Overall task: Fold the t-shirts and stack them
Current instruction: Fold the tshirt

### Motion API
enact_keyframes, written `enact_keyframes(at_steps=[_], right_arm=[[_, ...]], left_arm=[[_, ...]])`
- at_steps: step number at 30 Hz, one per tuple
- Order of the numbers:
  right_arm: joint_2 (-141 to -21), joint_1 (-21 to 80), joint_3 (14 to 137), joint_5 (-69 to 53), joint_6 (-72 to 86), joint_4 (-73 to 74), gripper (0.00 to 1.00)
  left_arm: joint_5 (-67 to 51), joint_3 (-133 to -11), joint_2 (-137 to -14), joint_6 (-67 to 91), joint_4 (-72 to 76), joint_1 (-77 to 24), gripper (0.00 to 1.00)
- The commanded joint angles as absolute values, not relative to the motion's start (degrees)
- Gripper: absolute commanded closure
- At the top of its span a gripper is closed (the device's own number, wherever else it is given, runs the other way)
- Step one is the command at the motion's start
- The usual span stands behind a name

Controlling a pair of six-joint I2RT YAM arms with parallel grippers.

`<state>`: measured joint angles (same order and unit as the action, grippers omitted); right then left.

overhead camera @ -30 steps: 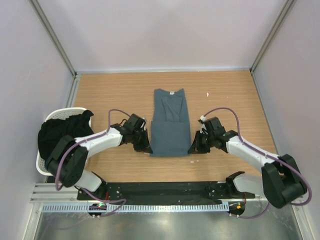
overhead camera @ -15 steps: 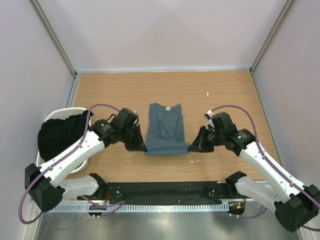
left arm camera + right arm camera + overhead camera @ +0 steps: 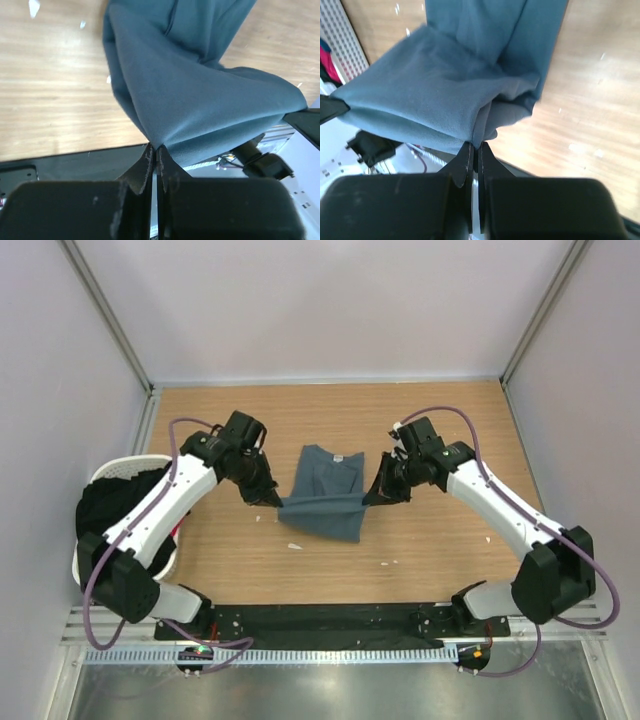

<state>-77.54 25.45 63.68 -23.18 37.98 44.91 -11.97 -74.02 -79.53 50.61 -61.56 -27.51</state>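
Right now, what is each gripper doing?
The left gripper is closed, holding the t-shirt.
The right gripper is closed, holding the same t-shirt.

Both arms have smooth white link shells and rounded black joint housings. In the top view the left arm [image 3: 165, 512] is at 8 o'clock and the right arm [image 3: 500, 510] is at 4 o'clock. A thin purple cable [image 3: 175, 445] loops along each one. The left gripper [image 3: 277, 502] and the right gripper [image 3: 367, 498] are matte black. Their fingers [image 3: 142, 167] are flat, with grey scuffed edges.
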Motion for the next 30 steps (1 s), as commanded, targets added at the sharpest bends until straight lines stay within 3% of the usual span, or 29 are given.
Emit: enact_keyframes(at_steps=[1, 24, 30], right_arm=[[-80.2, 22.0, 69.2, -19.3, 33.8, 43.1, 0.99], [-106.8, 12.7, 83.6, -19.3, 31.5, 31.8, 0.99], [-116.5, 11.6, 92.9, -21.7, 29.8, 32.6, 0.99]], left_arm=[[-13.0, -80.2, -84.0, 45.8, -61.5, -24.8, 1.0], [-15.0, -111.7, -120.1, 36.3, -55.4, -17.7, 1.0], [-14.5, -117.7, -128.0, 36.8, -53.6, -17.0, 1.0]])
